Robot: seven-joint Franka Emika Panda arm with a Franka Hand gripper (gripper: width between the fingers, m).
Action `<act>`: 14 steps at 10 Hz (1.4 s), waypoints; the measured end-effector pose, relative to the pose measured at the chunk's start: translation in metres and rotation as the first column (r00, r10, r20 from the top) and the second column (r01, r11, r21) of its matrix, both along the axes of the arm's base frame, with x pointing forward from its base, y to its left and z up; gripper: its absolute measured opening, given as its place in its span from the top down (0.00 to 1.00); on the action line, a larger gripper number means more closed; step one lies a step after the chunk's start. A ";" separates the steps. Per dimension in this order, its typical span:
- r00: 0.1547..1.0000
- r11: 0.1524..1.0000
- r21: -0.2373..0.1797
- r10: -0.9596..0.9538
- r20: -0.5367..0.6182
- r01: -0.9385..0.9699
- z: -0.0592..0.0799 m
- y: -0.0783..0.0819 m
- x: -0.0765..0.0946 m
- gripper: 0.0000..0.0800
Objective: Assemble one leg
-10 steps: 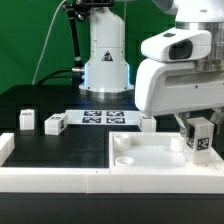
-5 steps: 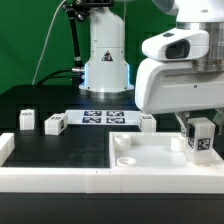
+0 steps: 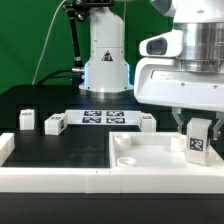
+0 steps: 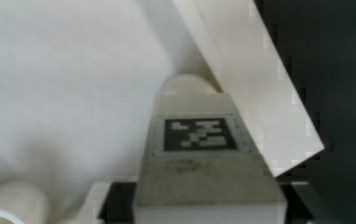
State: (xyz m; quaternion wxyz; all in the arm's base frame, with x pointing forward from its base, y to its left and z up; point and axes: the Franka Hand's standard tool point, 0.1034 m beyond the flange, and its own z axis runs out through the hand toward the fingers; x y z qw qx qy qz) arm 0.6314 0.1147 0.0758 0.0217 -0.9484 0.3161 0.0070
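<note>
My gripper (image 3: 198,126) is shut on a leg (image 3: 198,140), a small white post with a black-and-white tag. It holds the leg upright over the right part of the large flat white panel (image 3: 150,152) with round corner sockets. In the wrist view the leg (image 4: 200,135) fills the middle between the dark fingers (image 4: 122,203), with the white panel (image 4: 59,90) beneath. Three more legs stand on the black table: one at the far left (image 3: 27,120), one beside it (image 3: 54,123), one behind the panel (image 3: 147,122).
The marker board (image 3: 103,117) lies flat behind the legs. The robot base (image 3: 105,60) stands at the back. A white rail (image 3: 60,176) runs along the front edge, with a raised end at the left (image 3: 6,146).
The gripper with the leg has turned in place. The other legs have not moved.
</note>
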 end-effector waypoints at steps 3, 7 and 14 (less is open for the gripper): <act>0.937 0.937 -0.005 -0.349 -0.019 0.349 -0.001 -0.002 -0.001 0.64; 0.803 0.804 -0.013 -0.595 -0.039 0.595 -0.001 -0.002 -0.002 0.64; 0.903 0.903 0.004 -0.429 -0.034 0.430 -0.001 -0.002 -0.002 0.24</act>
